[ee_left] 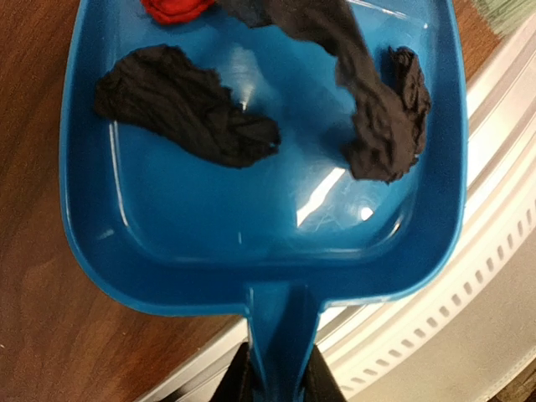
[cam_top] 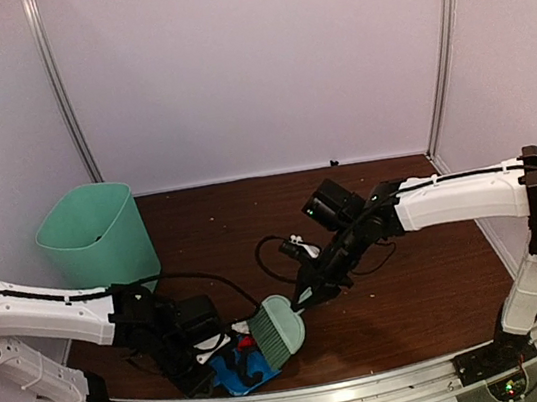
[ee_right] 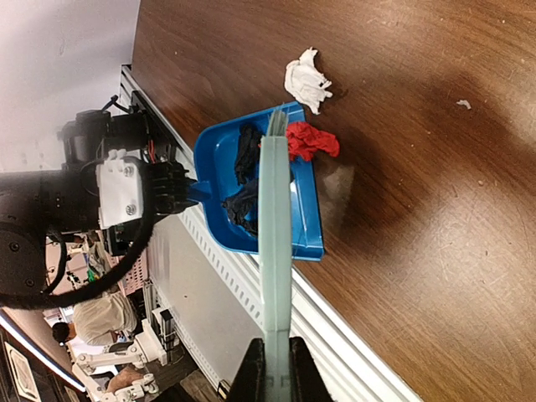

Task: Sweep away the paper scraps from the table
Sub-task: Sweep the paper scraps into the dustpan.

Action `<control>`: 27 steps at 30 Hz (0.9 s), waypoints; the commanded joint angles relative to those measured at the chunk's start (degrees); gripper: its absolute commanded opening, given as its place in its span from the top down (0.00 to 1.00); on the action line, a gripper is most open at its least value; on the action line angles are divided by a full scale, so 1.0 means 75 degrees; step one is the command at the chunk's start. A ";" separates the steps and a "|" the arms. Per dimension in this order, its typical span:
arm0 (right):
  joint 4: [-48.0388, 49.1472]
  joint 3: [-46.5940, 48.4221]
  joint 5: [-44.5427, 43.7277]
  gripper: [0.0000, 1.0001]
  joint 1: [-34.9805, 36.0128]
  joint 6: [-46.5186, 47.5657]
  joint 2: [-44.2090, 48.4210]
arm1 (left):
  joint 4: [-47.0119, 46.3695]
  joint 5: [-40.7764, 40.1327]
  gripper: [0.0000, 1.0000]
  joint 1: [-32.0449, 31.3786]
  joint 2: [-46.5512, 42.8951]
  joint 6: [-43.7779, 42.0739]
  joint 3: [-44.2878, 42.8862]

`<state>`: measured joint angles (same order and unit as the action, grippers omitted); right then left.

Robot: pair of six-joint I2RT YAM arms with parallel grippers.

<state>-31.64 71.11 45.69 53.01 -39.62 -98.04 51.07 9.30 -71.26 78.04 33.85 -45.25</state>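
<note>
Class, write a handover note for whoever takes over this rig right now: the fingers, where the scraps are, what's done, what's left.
Left gripper: fingers shut on the handle of the blue dustpan, which sits at the near edge of the table.
Right gripper: fingers shut on the pale green brush, bristles at the pan's mouth.
Done: black scraps are in the pan.
Left: red scrap sits at the pan's lip; white scrap lies on the table beyond it. After that, probably tip the pan into the mint-green bin.
</note>
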 commanded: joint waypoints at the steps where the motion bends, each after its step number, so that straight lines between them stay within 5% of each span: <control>1: -0.0148 0.0454 -0.0315 1.00 -0.0051 0.0015 0.0217 | -0.0106 0.0096 1.00 -0.0037 -0.0412 0.0574 0.0345; 13: -0.0986 0.1582 -0.1139 1.00 -0.0792 0.0690 -0.0225 | 0.0013 0.0148 1.00 -0.0031 -0.1148 0.1340 0.0886; 20: -0.2361 0.3357 -0.2185 1.00 -0.0869 0.2022 -0.1556 | -0.0009 0.0154 1.00 -0.0025 -0.1191 0.1600 0.1002; 27: -0.2159 0.4346 -0.1937 1.00 -0.0869 0.2633 -0.2508 | -0.0054 0.0148 1.00 0.0134 -0.1077 0.1675 0.0963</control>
<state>-47.33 99.96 31.22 46.30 -24.23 -114.91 51.00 10.15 -71.13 69.43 45.17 -38.24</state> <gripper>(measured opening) 0.075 0.212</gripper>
